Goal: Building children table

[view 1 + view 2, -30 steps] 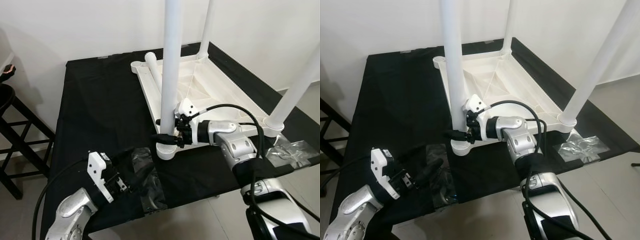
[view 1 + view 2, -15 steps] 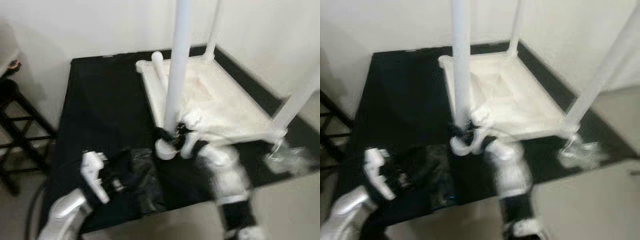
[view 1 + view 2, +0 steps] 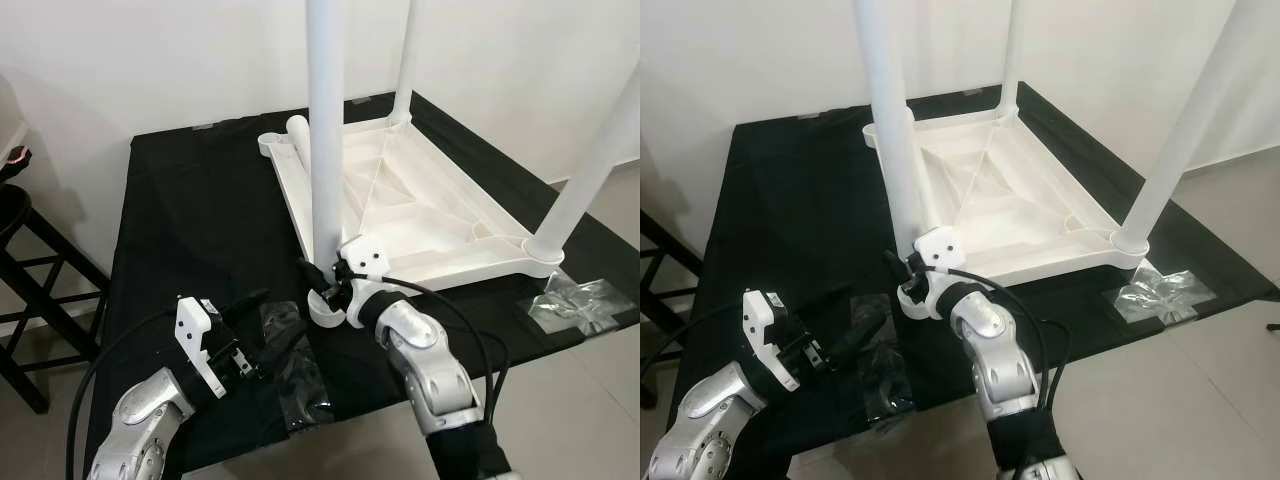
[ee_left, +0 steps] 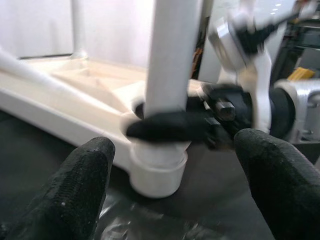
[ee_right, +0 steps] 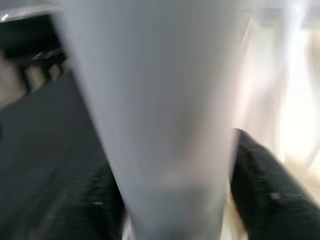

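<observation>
White plastic makes up the children's table top (image 3: pixel 420 210), which we see lying upside down on a table (image 3: pixel 190 210) draped in black cloth. Three white legs stand up from its corners: the near-left leg (image 3: pixel 325 130), one at the far corner (image 3: pixel 404 60) and one at the right corner (image 3: pixel 590 175). A fourth leg (image 3: pixel 300 140) lies loose along the left edge of the top, near its far-left corner.

Our right gripper (image 3: pixel 328 282) is at the base of the near-left leg, just above the round socket (image 3: pixel 327 308) at the near-left corner of the top. Its jaws are clenched around the leg, one black finger (image 4: pixel 167 126) wrapping across the near face of the tube, as the left wrist view shows. In the right wrist view, the pale tube sits between the two dark fingers (image 5: pixel 270 195), touching both.

Our left gripper (image 3: pixel 262 318) rests low over the black cloth to the left of and nearer than that socket, apart from the leg. Its jaws are released, spread wide, with the leg base and the right gripper seen in the gap between the fingertips (image 4: pixel 75 190). Beneath and beside it lies a crumpled clear plastic bag (image 3: pixel 300 375).

Another clear bag (image 3: pixel 580 303) lies on the cloth near the right corner leg. At the far left stands a dark wooden stool (image 3: pixel 25 280).
</observation>
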### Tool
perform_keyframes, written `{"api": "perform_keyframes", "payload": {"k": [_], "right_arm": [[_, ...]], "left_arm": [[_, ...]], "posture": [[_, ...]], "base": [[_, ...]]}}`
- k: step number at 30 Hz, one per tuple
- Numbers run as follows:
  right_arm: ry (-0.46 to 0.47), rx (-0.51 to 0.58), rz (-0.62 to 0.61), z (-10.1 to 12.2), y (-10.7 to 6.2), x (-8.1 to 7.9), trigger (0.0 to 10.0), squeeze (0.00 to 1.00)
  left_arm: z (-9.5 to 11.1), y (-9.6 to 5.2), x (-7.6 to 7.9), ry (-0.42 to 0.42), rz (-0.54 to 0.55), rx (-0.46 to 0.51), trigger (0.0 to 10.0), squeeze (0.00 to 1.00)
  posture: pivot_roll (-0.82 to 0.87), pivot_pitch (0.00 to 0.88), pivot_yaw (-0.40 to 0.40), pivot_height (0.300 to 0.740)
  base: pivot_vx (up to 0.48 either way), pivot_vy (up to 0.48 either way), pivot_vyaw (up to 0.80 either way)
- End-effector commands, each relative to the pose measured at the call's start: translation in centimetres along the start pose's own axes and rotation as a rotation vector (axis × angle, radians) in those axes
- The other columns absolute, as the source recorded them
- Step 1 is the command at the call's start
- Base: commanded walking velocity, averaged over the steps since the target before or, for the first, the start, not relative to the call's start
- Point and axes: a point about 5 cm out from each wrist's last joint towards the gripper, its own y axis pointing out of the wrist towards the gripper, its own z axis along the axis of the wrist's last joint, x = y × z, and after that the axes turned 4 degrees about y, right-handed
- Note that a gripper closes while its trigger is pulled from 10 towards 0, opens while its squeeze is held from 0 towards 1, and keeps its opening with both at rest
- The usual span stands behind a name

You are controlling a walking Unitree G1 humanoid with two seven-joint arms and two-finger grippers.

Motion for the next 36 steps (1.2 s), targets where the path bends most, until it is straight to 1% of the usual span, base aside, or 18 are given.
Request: {"api": "perform_keyframes", "payload": {"k": [1, 3, 4, 5, 6, 7, 8, 9, 11, 13, 15, 17, 20, 21, 26, 27, 35, 36], "right_arm": [[0.077, -0.010, 0.082, 0.0, -0.3, 0.0, 10.0, 1.00], [0.077, -0.010, 0.082, 0.0, -0.3, 0.0, 10.0, 1.00], [0.026, 0.010, 0.174, 1.3, -0.5, -0.2, 10.0, 1.00], [0.026, 0.010, 0.174, 1.3, -0.5, -0.2, 10.0, 1.00], [-0.030, 0.027, 0.267, 2.4, -0.7, -0.4, 10.0, 1.00], [-0.095, 0.033, 0.371, 3.7, -0.8, -0.3, 10.0, 0.00], [-0.149, 0.039, 0.456, 4.6, -0.9, -0.3, 10.0, 0.00], [-0.149, 0.039, 0.456, 4.6, -0.9, -0.3, 10.0, 0.00], [-0.180, 0.032, 0.520, 5.2, -0.8, 0.0, 10.0, 0.00], [-0.219, -0.004, 0.621, 5.9, -0.4, 0.9, 10.0, 0.00], [-0.219, -0.004, 0.621, 5.9, -0.4, 0.9, 10.0, 0.00], [-0.207, -0.037, 0.675, 6.2, 0.1, 1.7, 10.0, 0.00], [-0.189, -0.043, 0.666, 6.5, 0.6, 2.3, 10.0, 0.00], [-0.175, -0.047, 0.657, 6.5, 0.8, 2.6, 3.6, 0.00], [-0.165, -0.048, 0.654, 6.5, 0.9, 2.7, 3.6, 0.00], [-0.153, -0.047, 0.664, 6.5, 0.7, 2.8, 0.0, 0.00], [-0.144, -0.024, 0.637, 6.2, 0.0, 3.4, 0.0, 0.00], [-0.140, -0.007, 0.586, 6.1, -0.2, 3.7, 0.0, 0.00]], "left_arm": [[-0.4, -0.3, 0.0, -0.003, 0.015, -0.013, 10.0, 0.00], [-0.4, -0.3, 0.0, -0.003, 0.015, -0.013, 10.0, 0.00], [-0.4, -0.2, 0.1, -0.006, 0.012, -0.014, 10.0, 0.00], [-0.4, -0.2, 0.1, -0.006, 0.012, -0.014, 10.0, 0.00], [-0.4, -0.2, 0.1, -0.008, 0.008, -0.014, 10.0, 0.00], [-0.4, -0.2, 0.2, -0.010, 0.005, -0.014, 10.0, 0.00], [-0.4, -0.2, 0.2, -0.012, 0.003, -0.014, 10.0, 0.00], [-0.4, -0.2, 0.2, -0.012, 0.003, -0.014, 10.0, 0.00], [-0.5, -0.2, 0.3, -0.012, 0.002, -0.013, 10.0, 0.00], [-0.5, -0.2, 0.3, -0.010, 0.002, -0.013, 10.0, 0.00], [-0.5, -0.2, 0.3, -0.010, 0.002, -0.013, 10.0, 0.00], [-0.5, -0.3, 0.4, -0.007, 0.004, -0.015, 10.0, 0.00], [-0.5, -0.3, 0.5, -0.006, 0.005, -0.016, 10.0, 0.00], [-0.5, -0.3, 0.5, -0.006, 0.006, -0.016, 10.0, 0.00], [-0.5, -0.3, 0.5, -0.006, 0.007, -0.016, 10.0, 0.00], [-0.4, -0.4, 0.6, -0.005, 0.008, -0.016, 10.0, 0.00], [-0.5, -0.4, 0.6, -0.008, 0.007, -0.017, 10.0, 0.00], [-0.5, -0.4, 0.6, -0.009, 0.006, -0.017, 10.0, 0.00]], "posture": [[-0.08, 0.128, 0.013, 0.740], [-0.08, 0.128, 0.013, 0.740], [-0.08, 0.128, 0.013, 0.740], [-0.08, 0.128, 0.013, 0.740], [-0.08, 0.128, 0.013, 0.740], [-0.07, 0.128, 0.010, 0.740], [-0.07, 0.128, 0.009, 0.740], [-0.07, 0.128, 0.009, 0.740], [-0.07, 0.128, 0.009, 0.740], [-0.05, 0.129, 0.007, 0.740], [-0.05, 0.129, 0.007, 0.740], [-0.05, 0.131, 0.000, 0.740], [-0.05, 0.131, 0.000, 0.740], [-0.04, 0.135, -0.002, 0.740], [-0.04, 0.135, -0.002, 0.740], [-0.04, 0.135, -0.002, 0.740], [-0.05, 0.135, 0.001, 0.740], [-0.05, 0.133, -0.006, 0.740]], "base": [[0.000, 0.000, 0.00], [0.000, 0.000, 0.00], [0.000, 0.000, 0.00], [0.000, 0.000, 0.00], [0.000, 0.000, 0.00], [0.000, 0.000, 0.00], [0.000, 0.000, 0.00], [0.000, 0.000, 0.00], [0.000, 0.000, 0.00], [0.000, 0.000, 0.00], [0.000, 0.000, 0.00], [0.000, 0.000, 0.00], [0.000, 0.000, 0.00], [0.000, 0.000, 0.00], [0.000, 0.000, 0.00], [0.000, 0.000, 0.00], [0.000, 0.000, 0.00], [0.000, 0.000, 0.00]]}}
